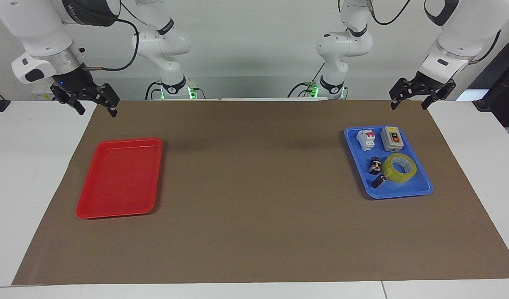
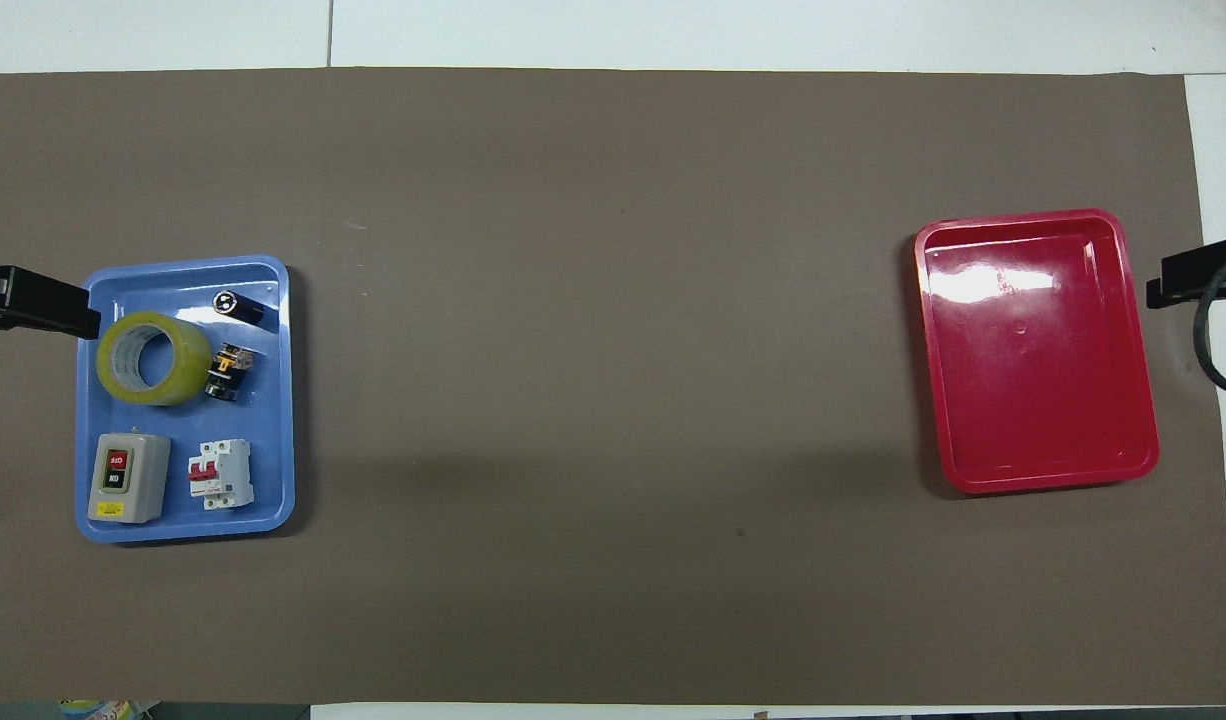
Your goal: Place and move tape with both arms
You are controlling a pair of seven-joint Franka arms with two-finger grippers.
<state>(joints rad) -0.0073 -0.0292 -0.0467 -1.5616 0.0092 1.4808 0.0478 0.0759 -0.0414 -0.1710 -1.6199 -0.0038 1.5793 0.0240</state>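
The tape (image 1: 400,168), a translucent yellow roll with a pale core, lies flat in the blue tray (image 1: 404,193) at the left arm's end of the table. It also shows in the overhead view (image 2: 153,358), in that tray (image 2: 188,530). My left gripper (image 1: 409,104) is open and empty, raised over the brown mat's edge beside the blue tray, not touching anything. One of its fingers (image 2: 43,305) shows in the overhead view. My right gripper (image 1: 96,110) is open and empty, raised over the mat's edge beside the red tray (image 1: 119,178).
The blue tray also holds a grey switch box (image 1: 392,138), a white circuit breaker (image 1: 365,139) and two small black parts (image 1: 375,164). The red tray (image 2: 1038,350) is empty. A brown mat (image 1: 254,187) covers the white table.
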